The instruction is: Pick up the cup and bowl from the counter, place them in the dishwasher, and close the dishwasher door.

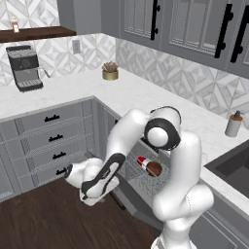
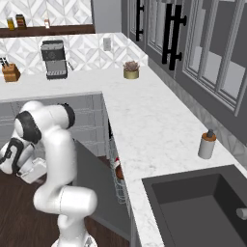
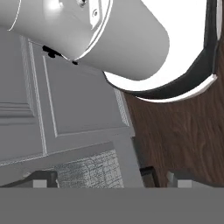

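The arm folds down from its shoulder, elbow high over the open dishwasher [image 1: 141, 180], and its forearm drops low toward the floor on the left. The gripper [image 1: 87, 193] hangs there beside the lowered dishwasher door [image 2: 91, 183], just above the dark wood floor [image 1: 44, 214]. In the hand view two finger tips [image 3: 149, 171] show well apart at the bottom edge, with nothing between them, so the jaws stand spread and empty.

The cup [image 1: 142, 162] lies on its side in the wire rack [image 1: 133, 172] inside the dishwasher, red wall and white rim showing, and the bowl [image 1: 154, 168] sits touching it on the right. Both lie up and to the right of the gripper, with the forearm between. From the right base view the rack [image 2: 117, 181] shows only as a thin edge under the counter [image 2: 144, 125], with a bit of brown in it.

The door is partly down, its panel slanting out into the aisle. On the counter a gold plant pot [image 1: 110, 73] stands near the back corner, a coffee machine [image 1: 24, 68] further left, and a grey soap bottle [image 1: 234, 124] beside the dark sink [image 2: 193, 207]. Grey drawers [image 1: 51, 141] with black handles face the floor on the left.
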You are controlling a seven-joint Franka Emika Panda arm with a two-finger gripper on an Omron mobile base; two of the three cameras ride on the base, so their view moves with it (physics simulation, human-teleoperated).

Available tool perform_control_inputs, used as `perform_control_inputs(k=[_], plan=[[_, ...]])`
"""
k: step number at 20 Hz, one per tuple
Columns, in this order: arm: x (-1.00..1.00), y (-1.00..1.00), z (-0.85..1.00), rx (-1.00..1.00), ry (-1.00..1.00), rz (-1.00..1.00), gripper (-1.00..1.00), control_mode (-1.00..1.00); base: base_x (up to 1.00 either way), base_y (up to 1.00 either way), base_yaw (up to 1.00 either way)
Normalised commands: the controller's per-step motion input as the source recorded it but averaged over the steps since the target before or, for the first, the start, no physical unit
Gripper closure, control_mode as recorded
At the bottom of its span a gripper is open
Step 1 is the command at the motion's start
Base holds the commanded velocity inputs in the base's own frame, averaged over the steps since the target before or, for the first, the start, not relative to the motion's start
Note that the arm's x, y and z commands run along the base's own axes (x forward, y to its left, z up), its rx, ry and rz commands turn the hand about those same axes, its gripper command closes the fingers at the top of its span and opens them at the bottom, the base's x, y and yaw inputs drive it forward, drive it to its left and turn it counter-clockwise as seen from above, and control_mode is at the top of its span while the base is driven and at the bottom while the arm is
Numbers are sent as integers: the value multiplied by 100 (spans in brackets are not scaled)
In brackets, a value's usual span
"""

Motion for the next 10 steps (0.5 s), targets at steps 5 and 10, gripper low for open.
perform_control_inputs(k=[5, 10], plan=[[61, 19, -60, -17, 1, -1, -100, -100, 0, 0, 0], [85, 31, -78, -18, 1, -2, -100, -100, 0, 0, 0]])
